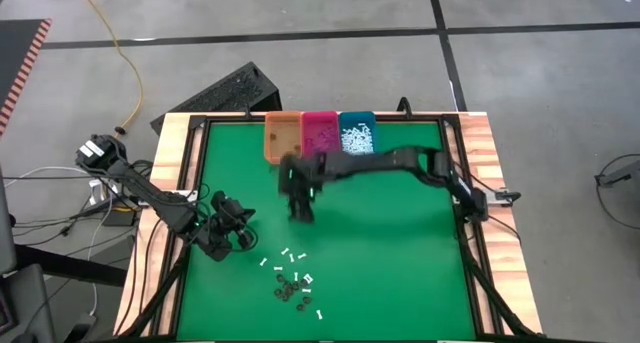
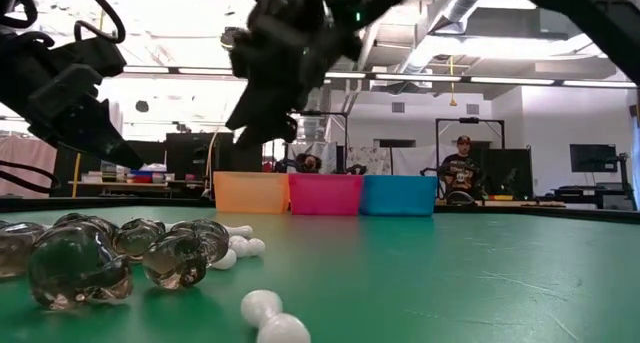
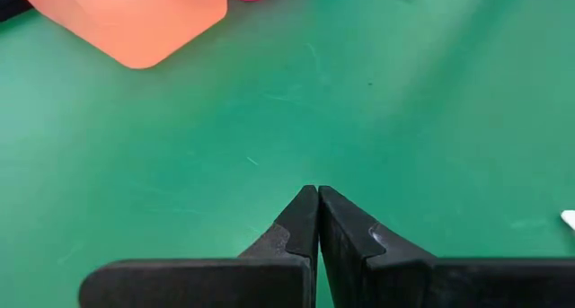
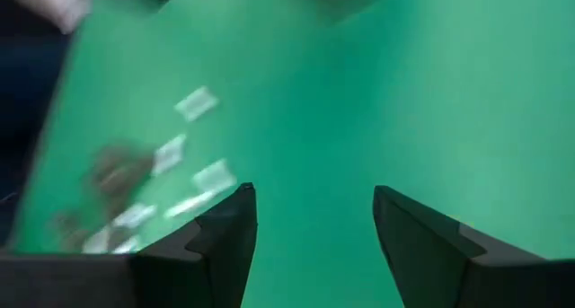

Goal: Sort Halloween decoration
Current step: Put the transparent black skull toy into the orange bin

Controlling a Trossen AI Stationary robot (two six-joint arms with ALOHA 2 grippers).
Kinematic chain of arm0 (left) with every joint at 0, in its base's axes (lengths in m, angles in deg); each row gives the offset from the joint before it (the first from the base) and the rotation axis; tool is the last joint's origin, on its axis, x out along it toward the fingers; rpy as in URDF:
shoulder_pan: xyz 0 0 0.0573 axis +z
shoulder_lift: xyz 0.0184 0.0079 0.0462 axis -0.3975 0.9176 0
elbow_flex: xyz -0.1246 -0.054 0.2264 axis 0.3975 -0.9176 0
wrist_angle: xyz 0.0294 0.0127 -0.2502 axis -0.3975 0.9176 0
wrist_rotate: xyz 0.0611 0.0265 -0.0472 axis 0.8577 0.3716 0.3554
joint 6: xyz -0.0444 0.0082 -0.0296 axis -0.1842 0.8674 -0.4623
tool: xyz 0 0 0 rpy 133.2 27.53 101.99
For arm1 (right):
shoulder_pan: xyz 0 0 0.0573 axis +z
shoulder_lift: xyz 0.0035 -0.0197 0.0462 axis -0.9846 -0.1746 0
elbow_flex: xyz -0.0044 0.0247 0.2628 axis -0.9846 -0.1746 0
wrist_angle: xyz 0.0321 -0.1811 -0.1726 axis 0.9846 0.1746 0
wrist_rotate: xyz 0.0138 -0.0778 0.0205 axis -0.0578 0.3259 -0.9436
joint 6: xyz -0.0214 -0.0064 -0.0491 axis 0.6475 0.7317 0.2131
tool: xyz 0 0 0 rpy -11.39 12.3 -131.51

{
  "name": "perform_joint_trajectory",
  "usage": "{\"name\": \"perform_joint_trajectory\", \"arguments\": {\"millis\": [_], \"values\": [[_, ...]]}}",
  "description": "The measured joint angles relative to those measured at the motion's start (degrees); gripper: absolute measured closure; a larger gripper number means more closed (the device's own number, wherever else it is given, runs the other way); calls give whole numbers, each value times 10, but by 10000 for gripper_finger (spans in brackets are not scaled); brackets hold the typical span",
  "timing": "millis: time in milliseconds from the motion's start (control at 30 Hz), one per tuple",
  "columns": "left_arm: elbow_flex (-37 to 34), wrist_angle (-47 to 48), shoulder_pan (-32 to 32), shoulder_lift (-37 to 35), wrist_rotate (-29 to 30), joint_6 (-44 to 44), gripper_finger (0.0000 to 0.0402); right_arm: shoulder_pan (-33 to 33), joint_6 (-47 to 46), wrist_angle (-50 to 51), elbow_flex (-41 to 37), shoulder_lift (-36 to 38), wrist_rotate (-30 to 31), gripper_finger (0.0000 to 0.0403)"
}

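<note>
Bins (image 1: 318, 135) orange, pink, teal at the mat's far edge; right gripper (image 1: 301, 211) jaws wide, empty; left gripper (image 1: 243, 223) jaws shut, empty.

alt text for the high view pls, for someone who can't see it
Seen from above, the right gripper hangs open and empty over a green table, between three bins at the far edge, orange, pink and teal, and a scatter of white sticks and dark bits. The left gripper waits shut at the table's left.
</note>
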Motion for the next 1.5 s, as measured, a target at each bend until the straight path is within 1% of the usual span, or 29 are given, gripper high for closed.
{"name": "perform_joint_trajectory", "arguments": {"millis": [67, 133, 200, 233, 300, 367, 533, 600, 667, 833, 1033, 1300, 1367, 1500], "values": [[0, 1, -4, 0, 0, 0, 401, 45, 0, 24, -1, 0, -11, 157], [0, 2, -9, 0, 1, 0, 401, 92, 4, 26, -2, 1, -11, 158], [0, 2, -13, 0, 2, -3, 401, 137, 3, 14, -6, 2, -2, 159], [0, 3, -16, 0, 5, -6, 401, 157, 0, 5, -10, 2, 12, 159], [0, 4, -21, 0, 12, -9, 401, 193, -8, -4, -14, 2, 48, 159], [0, 3, -26, 0, 22, -12, 401, 224, -15, -34, -24, 2, 94, 159], [0, 3, -35, 0, 56, -29, 401, 290, -19, -129, -84, 2, 248, 159], [0, 3, -36, 0, 63, -30, 401, 305, -23, -153, -104, 2, 286, 159], [0, 3, -36, 0, 64, -32, 401, 313, -33, -173, -120, 2, 305, 159], [0, 3, -36, 0, 69, -39, 401, 313, -30, -257, -134, -14, 308, 159], [0, 3, -36, 0, 70, -39, 401, 314, -34, -252, -136, -27, 287, 159], [0, 8, -36, 0, 70, -39, 401, 316, -29, -253, -135, -35, 285, 159], [0, 8, -36, 0, 70, -41, 401, 314, -32, -267, -141, -42, 275, 159], [0, 9, -36, 0, 70, -44, 402, 312, -41, -268, -154, -45, 277, 159]]}}
